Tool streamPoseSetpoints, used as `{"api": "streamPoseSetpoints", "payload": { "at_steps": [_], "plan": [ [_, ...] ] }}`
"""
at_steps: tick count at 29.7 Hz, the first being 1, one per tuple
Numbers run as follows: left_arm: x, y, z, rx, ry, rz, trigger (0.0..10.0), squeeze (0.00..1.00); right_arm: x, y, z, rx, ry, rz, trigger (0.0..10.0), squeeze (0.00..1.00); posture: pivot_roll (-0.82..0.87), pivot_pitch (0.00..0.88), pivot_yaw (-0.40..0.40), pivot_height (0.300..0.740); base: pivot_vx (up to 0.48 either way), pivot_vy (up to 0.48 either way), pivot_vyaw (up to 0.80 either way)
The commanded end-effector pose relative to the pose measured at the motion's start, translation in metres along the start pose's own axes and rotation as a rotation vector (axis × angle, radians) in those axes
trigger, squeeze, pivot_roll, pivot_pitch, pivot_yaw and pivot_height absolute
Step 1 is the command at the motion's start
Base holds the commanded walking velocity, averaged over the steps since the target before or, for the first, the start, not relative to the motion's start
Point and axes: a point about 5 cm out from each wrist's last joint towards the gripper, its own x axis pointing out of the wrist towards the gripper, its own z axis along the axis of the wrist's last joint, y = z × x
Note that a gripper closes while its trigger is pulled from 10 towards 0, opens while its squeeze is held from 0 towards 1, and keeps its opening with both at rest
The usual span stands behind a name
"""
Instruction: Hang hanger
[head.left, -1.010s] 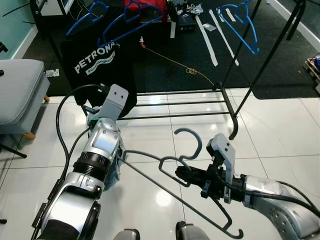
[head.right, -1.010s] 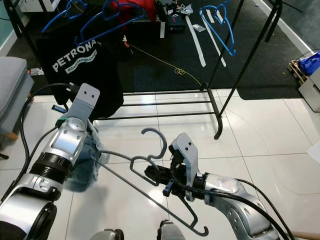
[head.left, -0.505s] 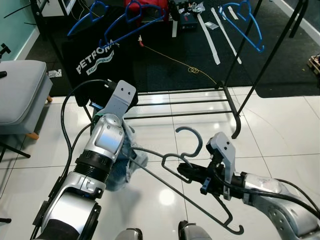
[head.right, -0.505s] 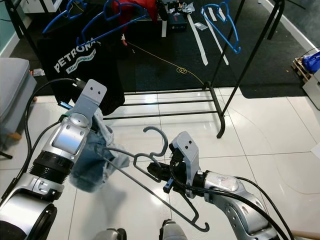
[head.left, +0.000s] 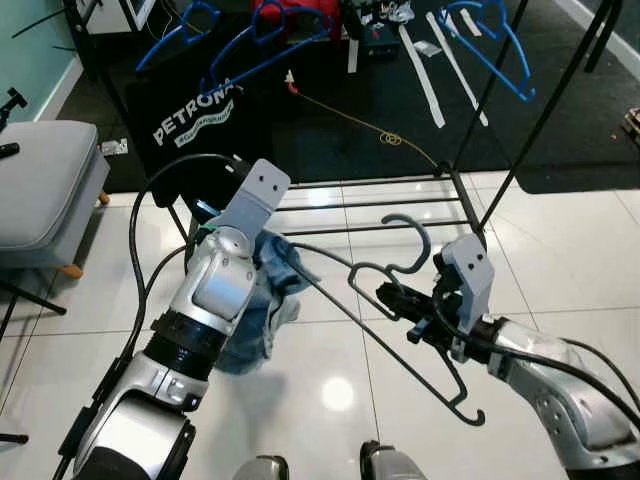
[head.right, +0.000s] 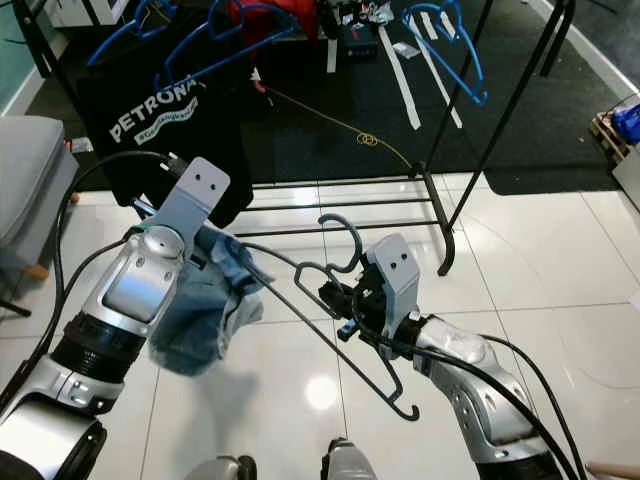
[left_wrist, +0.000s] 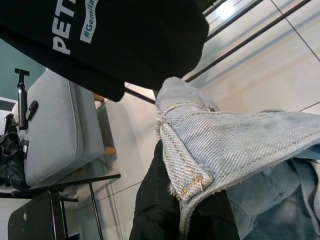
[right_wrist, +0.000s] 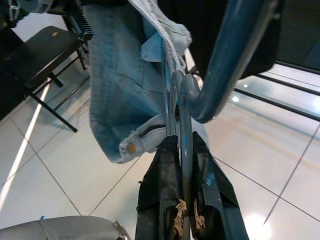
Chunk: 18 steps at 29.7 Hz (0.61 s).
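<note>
Left eye view — glossy white tile floor (head.left: 560, 240), black rug (head.left: 330, 110).

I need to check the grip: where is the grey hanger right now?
In the left eye view, the grey hanger is low and centre-right, its neck pinched in the right gripper, its arm running into the denim garment beside the left arm.

The floor (head.left: 560, 230) is overlooked from head height; the denim garment (right_wrist: 125, 90) is shared closely by both wrist views.

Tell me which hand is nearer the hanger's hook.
Right. The right hand clamps the hanger just below its hook; the left hand holds the jeans at the far end.
</note>
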Motion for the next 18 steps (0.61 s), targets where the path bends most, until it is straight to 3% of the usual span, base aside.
{"api": "streamPoseSetpoints", "payload": {
  "at_steps": [1, 12, 18],
  "plan": [
    [-0.002, 0.0, 0.002, 0.009, -0.007, 0.009, 10.0, 0.0, 0.001, 0.004, -0.001, 0.012, -0.009, 0.029, 10.0, 0.0, -0.05, 0.093, 0.096, 0.74, 0.0, 0.0, 0.0],
    [-0.007, -0.002, 0.008, -0.004, -0.015, 0.002, 10.0, 0.0, 0.003, 0.026, -0.003, 0.028, 0.014, 0.209, 10.0, 0.0, -0.05, 0.081, 0.09, 0.74, 0.0, 0.0, 0.0],
    [-0.012, -0.005, 0.012, 0.001, -0.039, -0.041, 10.0, 0.0, 0.005, 0.018, -0.005, 0.007, 0.015, 0.143, 10.0, 0.0, -0.05, 0.076, 0.087, 0.74, 0.0, 0.0, 0.0]
  ]
}}
